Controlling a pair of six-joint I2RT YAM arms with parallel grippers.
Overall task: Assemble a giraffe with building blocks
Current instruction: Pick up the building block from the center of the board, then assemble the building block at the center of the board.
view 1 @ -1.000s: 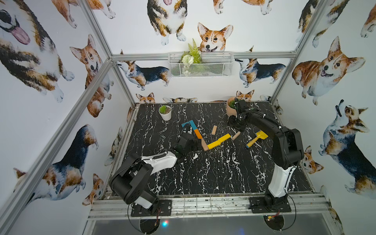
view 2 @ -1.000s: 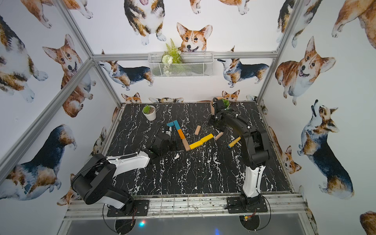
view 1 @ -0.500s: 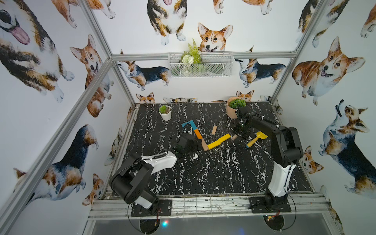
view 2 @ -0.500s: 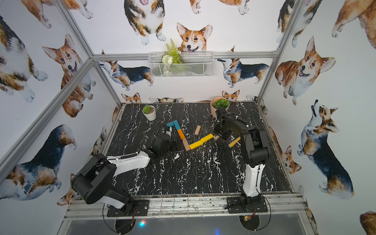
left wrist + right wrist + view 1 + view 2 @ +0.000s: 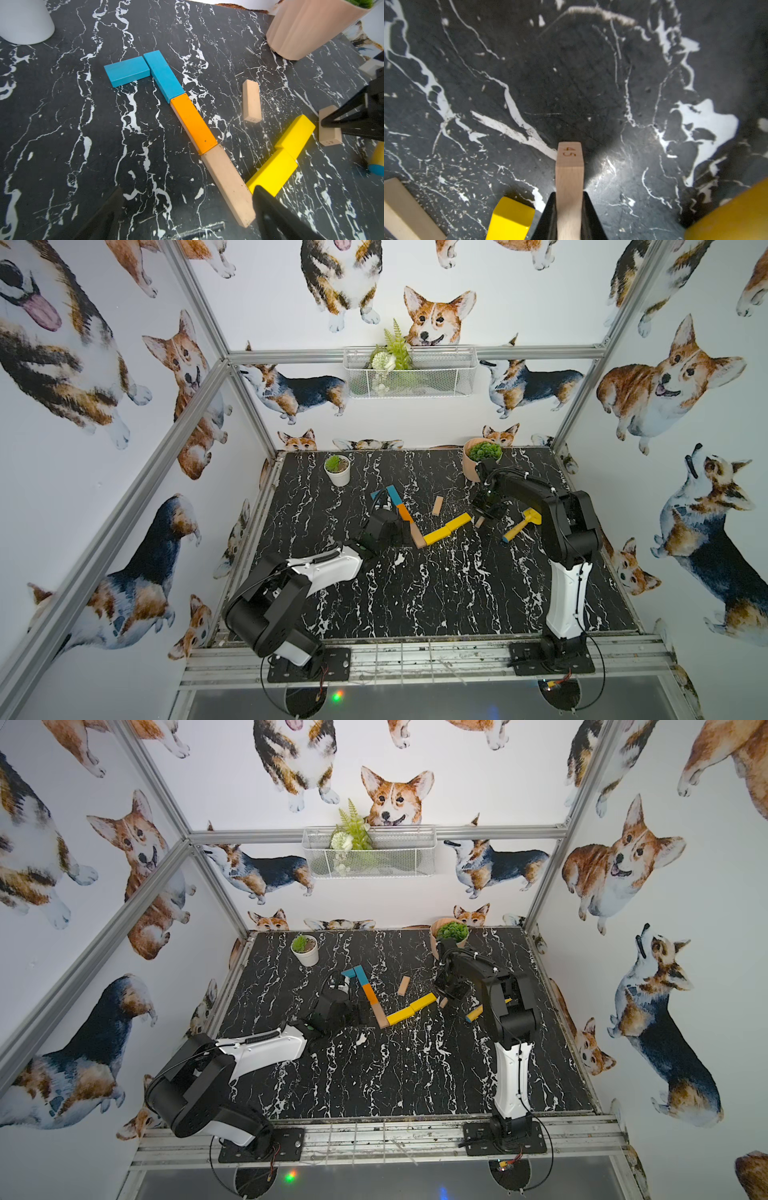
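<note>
On the marble bench (image 5: 415, 593), near its middle, we are finding the giraffe (image 5: 440, 531) half built: teal head (image 5: 162, 75), orange-and-tan neck (image 5: 194, 123), yellow body (image 5: 276, 166); legs are lacking. Our right gripper (image 5: 569, 207) is clamping a tan plank (image 5: 569, 166) beside the body; our left gripper (image 5: 188, 190) is gaping.

left hand (image 5: 188, 188): spread wide, low | right hand (image 5: 569, 195): clamped, angled down

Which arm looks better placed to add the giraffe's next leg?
The right arm. The right gripper is shut on a tan plank, beside the free end of the yellow body. The left gripper stands open and empty by the neck.
</note>
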